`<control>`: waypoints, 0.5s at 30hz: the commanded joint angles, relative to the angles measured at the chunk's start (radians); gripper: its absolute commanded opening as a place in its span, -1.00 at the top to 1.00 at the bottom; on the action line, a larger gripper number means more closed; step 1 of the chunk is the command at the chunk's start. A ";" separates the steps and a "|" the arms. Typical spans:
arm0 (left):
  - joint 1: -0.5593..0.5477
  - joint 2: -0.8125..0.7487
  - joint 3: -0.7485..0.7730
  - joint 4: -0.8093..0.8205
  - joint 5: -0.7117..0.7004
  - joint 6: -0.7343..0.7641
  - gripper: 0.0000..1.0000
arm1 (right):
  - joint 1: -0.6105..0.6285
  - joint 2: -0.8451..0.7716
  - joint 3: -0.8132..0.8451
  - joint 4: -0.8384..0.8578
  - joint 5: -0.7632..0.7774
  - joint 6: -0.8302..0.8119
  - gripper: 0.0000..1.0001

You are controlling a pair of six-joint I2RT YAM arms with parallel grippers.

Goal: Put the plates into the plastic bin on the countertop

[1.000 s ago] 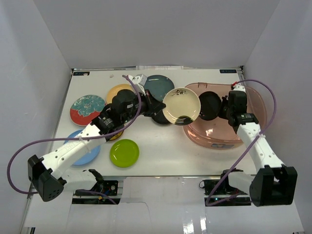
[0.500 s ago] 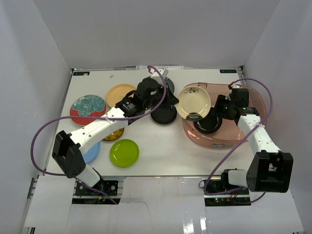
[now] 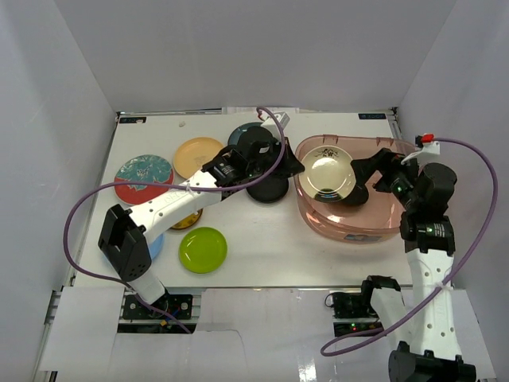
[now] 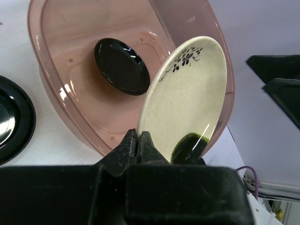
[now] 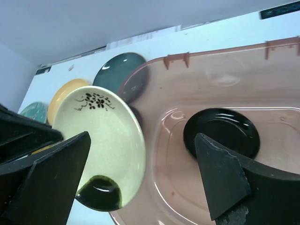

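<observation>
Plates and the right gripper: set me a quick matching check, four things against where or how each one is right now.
Things:
1. cream plate
2. lime green plate
3. yellow-orange plate
4. right gripper

States:
A. open, over the plastic bin
B. on the countertop, beside the dark teal plate
C. clamped in the left gripper, tilted
D. on the countertop, nearest the arm bases

Pairs: 1-C, 2-D, 3-B, 4-A
</observation>
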 commanded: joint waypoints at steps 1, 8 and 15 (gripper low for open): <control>-0.007 -0.042 0.027 0.059 0.081 -0.024 1.00 | 0.000 0.074 -0.030 -0.021 -0.126 -0.010 -0.96; -0.006 -0.060 0.003 0.088 0.141 -0.009 1.00 | 0.000 0.047 -0.157 0.143 -0.312 0.063 0.12; -0.007 -0.159 -0.070 0.012 0.042 0.107 -0.31 | -0.002 0.077 -0.130 0.154 -0.165 0.096 0.84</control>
